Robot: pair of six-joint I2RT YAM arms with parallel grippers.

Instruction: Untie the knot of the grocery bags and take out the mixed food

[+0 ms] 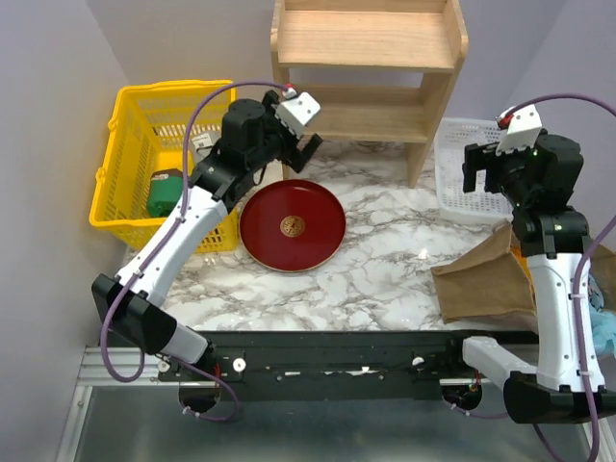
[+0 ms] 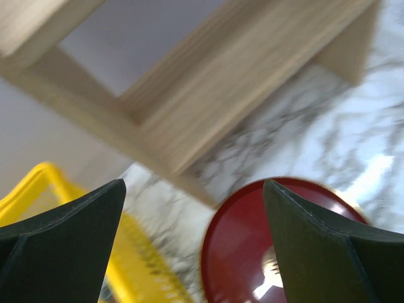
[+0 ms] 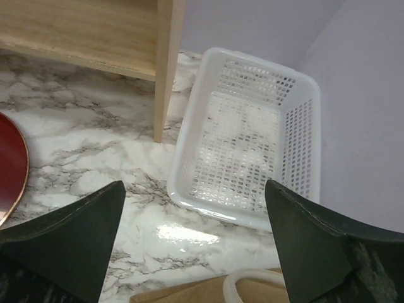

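Two hands hover raised and empty, fingers wide apart: left hand (image 1: 310,147), right hand (image 1: 478,169). The brown paper bag (image 1: 481,285) lies flat on the worktop (image 1: 385,252) beside the right arm, with the light-blue bag (image 1: 604,332) at the frame's right edge. The red plate (image 1: 292,226) likely awaits food.

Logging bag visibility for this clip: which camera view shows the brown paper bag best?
The top external view: the brown paper bag lies on the table, only its middle behind the right arm. The right wrist view catches just an edge and a handle loop at the frame bottom. The left wrist view misses it.
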